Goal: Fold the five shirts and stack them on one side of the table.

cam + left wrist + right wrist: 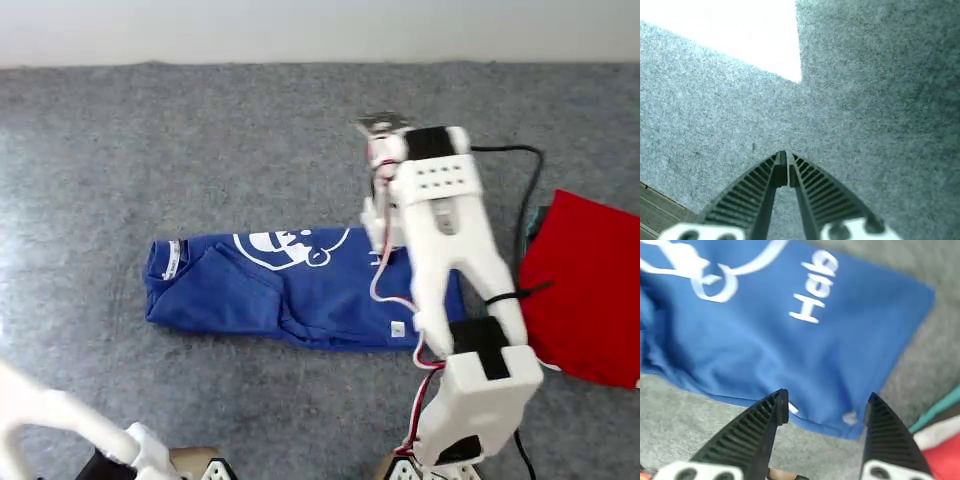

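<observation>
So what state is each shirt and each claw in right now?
Blue shirt: partly folded into a long strip, flat on the table.
Red shirt: looks folded, lying at the table's side.
Left claw: shut, empty, over bare table.
Right claw: open, empty, above the blue shirt's edge.

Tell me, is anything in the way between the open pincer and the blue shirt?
No, nothing visible is. The right pincer hangs open right above the blue shirt, over its edge, with only air between them. The red shirt lies off to the side, apart from that gap.
</observation>
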Available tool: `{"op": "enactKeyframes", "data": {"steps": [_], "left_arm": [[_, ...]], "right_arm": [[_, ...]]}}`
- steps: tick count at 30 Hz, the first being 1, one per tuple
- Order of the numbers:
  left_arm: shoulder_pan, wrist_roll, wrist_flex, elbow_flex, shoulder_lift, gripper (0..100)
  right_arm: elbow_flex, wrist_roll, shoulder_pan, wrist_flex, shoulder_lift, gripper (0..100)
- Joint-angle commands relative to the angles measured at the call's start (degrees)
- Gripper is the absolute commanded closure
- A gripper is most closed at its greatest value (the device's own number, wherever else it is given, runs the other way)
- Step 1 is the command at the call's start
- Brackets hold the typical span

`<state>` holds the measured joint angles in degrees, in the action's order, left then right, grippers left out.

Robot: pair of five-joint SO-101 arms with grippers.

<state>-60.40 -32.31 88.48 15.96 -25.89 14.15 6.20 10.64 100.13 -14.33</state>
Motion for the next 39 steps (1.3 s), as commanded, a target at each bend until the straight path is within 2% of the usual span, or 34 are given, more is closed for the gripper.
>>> {"op": "enactKeyframes", "data": {"steps": [1, 7, 15, 19, 21, 26, 28, 33, 39], "left_arm": [[2.0, -0.1, 0.2, -2.2, -0.2, 98], [4.9, -0.1, 0.4, -2.1, -0.2, 98], [6.9, 0.1, 0.2, -2.1, -0.2, 98], [6.9, 0.1, 0.2, -2.1, -0.2, 98], [6.9, 0.1, 0.2, -2.1, -0.2, 98], [6.9, 0.1, 0.2, -2.0, -0.2, 98], [6.9, 0.1, 0.2, -2.0, -0.2, 98], [6.9, 0.1, 0.3, -2.0, -0.2, 98], [6.9, 0.0, 0.1, -2.1, -0.2, 98]], "right_arm": [[-2.5, -0.9, -4.7, -2.8, 0.0, 74.3], [-11.0, -0.5, -8.6, -12.4, -2.2, 74.3], [-24.4, -0.5, -8.7, -28.4, -3.1, 74.4], [-28.3, -0.5, -8.5, -33.1, -3.2, 74.6], [-29.2, -0.4, -8.6, -33.7, -3.2, 77.9], [-29.3, -0.4, -8.6, -33.3, -3.2, 99.8], [-29.3, 0.6, -8.7, -32.2, -2.9, 97.4], [-28.4, 7.9, -8.7, -26.6, -0.6, 98.8], [-28.2, 12.7, -5.5, -19.2, 13.4, 98.8]]}}
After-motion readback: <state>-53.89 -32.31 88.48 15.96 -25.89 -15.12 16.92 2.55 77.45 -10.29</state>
